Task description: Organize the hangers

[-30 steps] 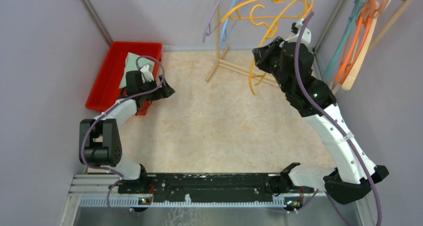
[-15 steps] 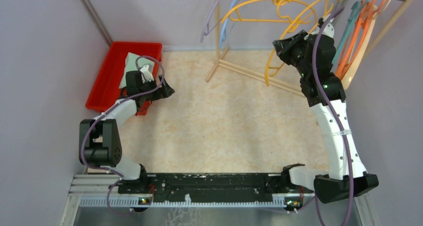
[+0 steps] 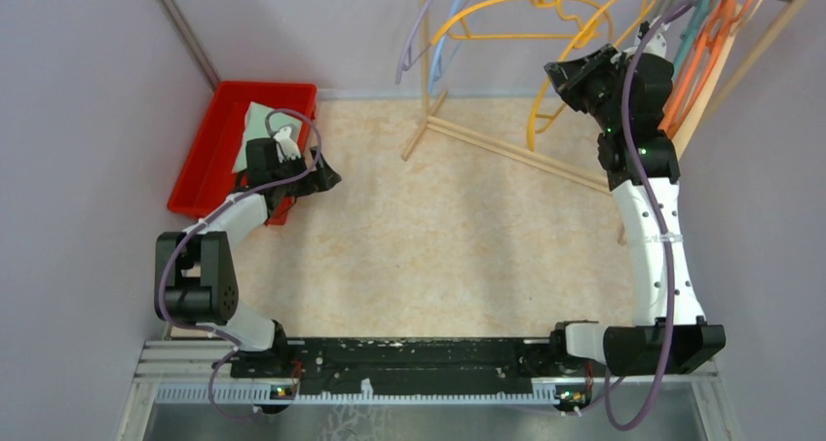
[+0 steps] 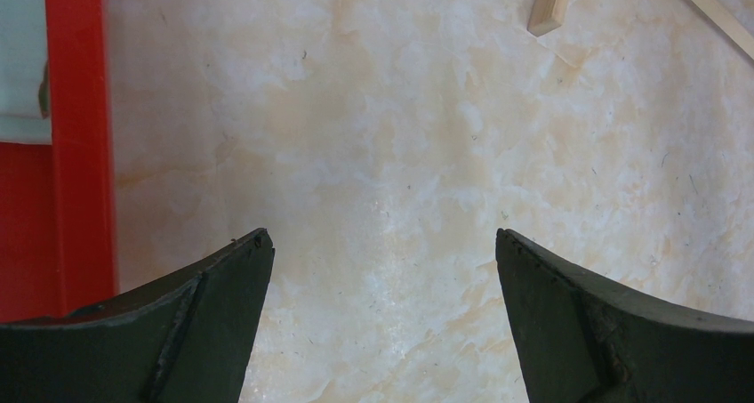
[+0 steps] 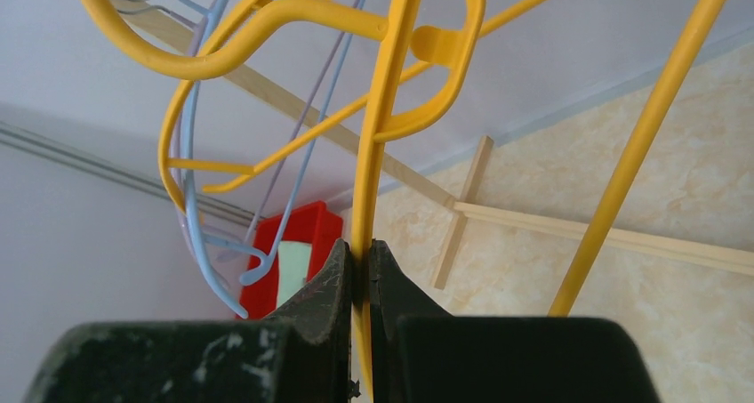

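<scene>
My right gripper [image 3: 557, 72] is shut on a yellow hanger [image 3: 534, 120] and holds it in the air between the two groups of hangers on the rack. In the right wrist view its fingers [image 5: 338, 274] pinch the hanger's thin yellow bar [image 5: 384, 109]. A second yellow hanger [image 3: 487, 11], a light blue one [image 3: 454, 22] and a lavender one [image 3: 417, 32] hang at the left end of the wooden rack. Teal [image 3: 688, 32], orange [image 3: 709, 47] and beige [image 3: 703, 110] hangers hang at the right end of the same rack's rail. My left gripper [image 3: 329, 178] is open and empty, low over the table [image 4: 382, 238].
A red bin [image 3: 219, 139] with a pale green item stands at the back left, beside my left gripper [image 4: 80, 136]. The rack's wooden foot bars [image 3: 487, 141] lie across the back of the table. Walls close both sides.
My right arm has swung right and back with the yellow hanger, toward the hangers at the right end of the rack. The left arm has not moved.
</scene>
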